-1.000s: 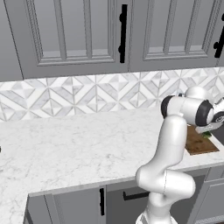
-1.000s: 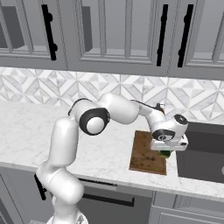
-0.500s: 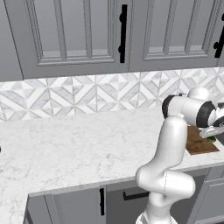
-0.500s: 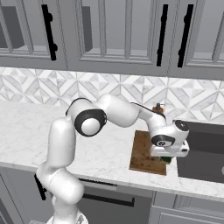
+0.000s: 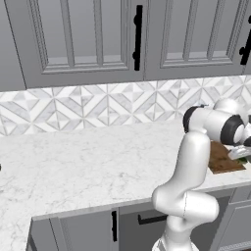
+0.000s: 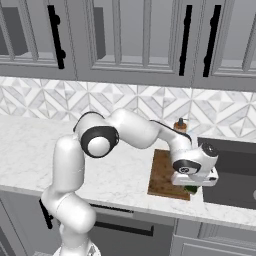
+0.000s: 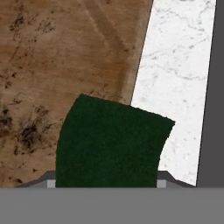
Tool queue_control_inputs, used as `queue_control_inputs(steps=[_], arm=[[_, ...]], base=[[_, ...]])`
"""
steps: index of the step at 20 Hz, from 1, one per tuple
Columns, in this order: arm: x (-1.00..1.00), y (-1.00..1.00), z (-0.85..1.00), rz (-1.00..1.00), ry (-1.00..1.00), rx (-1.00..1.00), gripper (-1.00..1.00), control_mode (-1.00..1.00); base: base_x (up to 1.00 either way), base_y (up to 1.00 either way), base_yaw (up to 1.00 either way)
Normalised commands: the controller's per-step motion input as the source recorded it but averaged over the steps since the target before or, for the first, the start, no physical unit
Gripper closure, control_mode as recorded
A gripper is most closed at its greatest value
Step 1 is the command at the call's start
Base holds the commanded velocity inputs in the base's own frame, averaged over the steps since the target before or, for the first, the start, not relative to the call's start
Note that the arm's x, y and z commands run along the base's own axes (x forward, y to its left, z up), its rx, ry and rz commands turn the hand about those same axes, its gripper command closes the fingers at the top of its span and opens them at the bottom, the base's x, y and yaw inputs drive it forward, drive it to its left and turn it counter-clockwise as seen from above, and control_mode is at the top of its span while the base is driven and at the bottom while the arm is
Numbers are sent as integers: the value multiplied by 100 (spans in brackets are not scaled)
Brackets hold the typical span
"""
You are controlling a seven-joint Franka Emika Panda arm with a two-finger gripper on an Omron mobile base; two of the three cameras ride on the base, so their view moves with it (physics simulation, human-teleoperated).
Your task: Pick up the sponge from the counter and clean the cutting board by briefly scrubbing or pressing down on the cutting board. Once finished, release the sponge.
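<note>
Since a second ago the hand dropped lower and slid toward the near right corner of the cutting board [image 6: 163, 172]; base cameras held the same framing, so that was the arm's own move. Claw [image 6: 192, 188] was clamped on the sponge [image 7: 111, 144], jaws wide apart around it, dark green top filling the lower middle of the hand view. Sponge sat over the board's edge in that view: most of it above the brown wood, its corner at about 3 o'clock reaching out over the white tabletop [image 7: 179, 83]. Could not tell whether it pressed on the wood or hung just above it. In the right base view a bit of green showed under the hand [image 6: 190, 189], at the board's near right corner, roughly 4 o'clock from the board's middle. Board lay flat on the tabletop [image 6: 30, 145], long side running away from the robot, right edge near the dark sink [image 6: 235, 170]. Dark speckled marks showed on the wood at 9 o'clock from the sponge in the hand view. A small brown bottle [image 6: 180, 125] stood upright on the tabletop past the board's far edge, at 12 o'clock, by the patterned backsplash [image 6: 125, 102]. In the left base view the board [image 5: 221, 161] was partly hidden behind the white forearm, with a green sliver of sponge [image 5: 243, 159] at its right end. Grey cabinets [image 5: 98, 39] hung above.
</note>
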Motion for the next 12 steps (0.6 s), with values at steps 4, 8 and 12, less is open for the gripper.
queue_control_inputs(steps=[4, 8, 12], arm=[[-60, 0, -16, -3, 0, 0, 100, -100], [-62, 0, -14, -4, 0, 0, 100, -100], [-38, 0, 6, -2, -1, 0, 100, -100]], base=[[0, 0, 0], [0, 0, 0], [0, 0, 0]])
